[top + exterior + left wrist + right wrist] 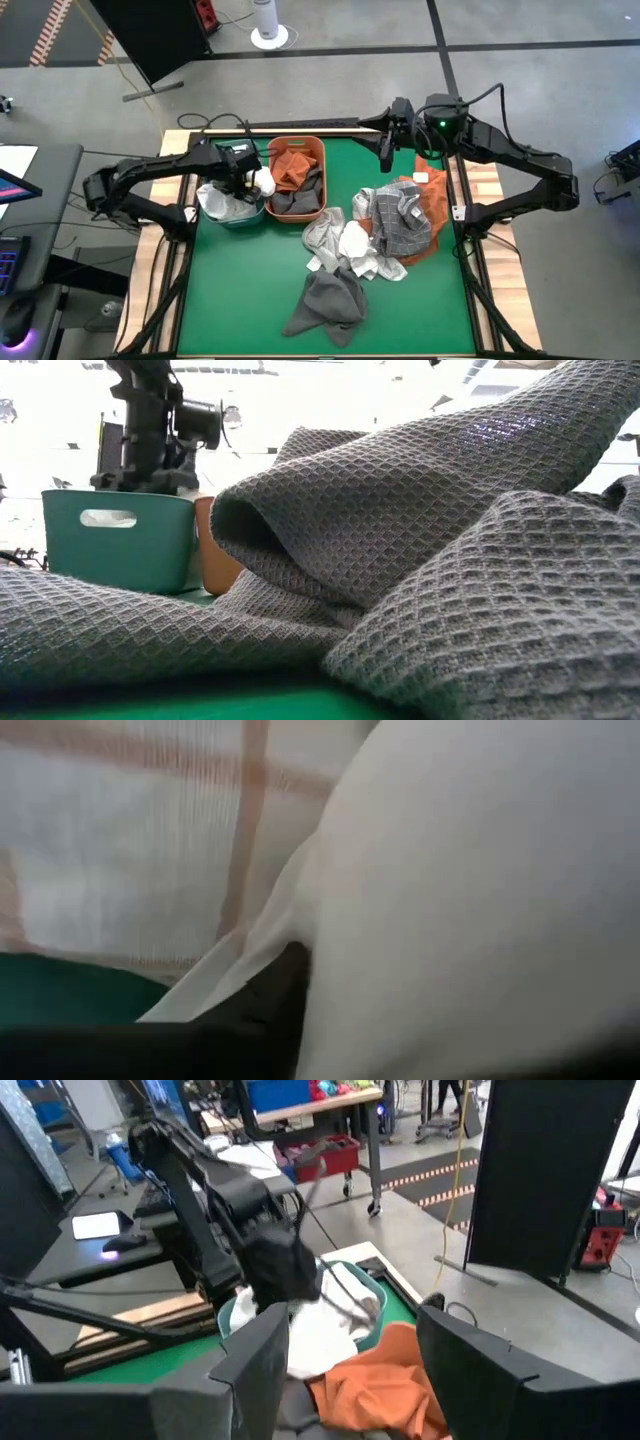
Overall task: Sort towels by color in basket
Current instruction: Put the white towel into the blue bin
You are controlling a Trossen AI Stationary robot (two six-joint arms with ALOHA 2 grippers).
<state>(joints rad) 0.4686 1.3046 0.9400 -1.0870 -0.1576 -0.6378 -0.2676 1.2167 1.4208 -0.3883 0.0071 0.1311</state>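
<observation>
Sorting in progress, seen from above. My left gripper [258, 183] hung over the teal bin [232, 208] at about 9 o'clock on the table, opening to let a white towel [264, 184] drop among the other whites there. The wrist view was filled with white cloth against one dark finger [285, 985]. The orange bin [297, 178], just beside at 10 o'clock, held rust and dark grey towels, which suggests each bin took its own colours. My right gripper [386, 150] waited at 1 o'clock, fingers spread and holding nothing. The unsorted heap [385, 230] lay from centre toward 3 o'clock, near that arm's reach; a grey towel [328, 305] sprawled at 6 o'clock.
</observation>
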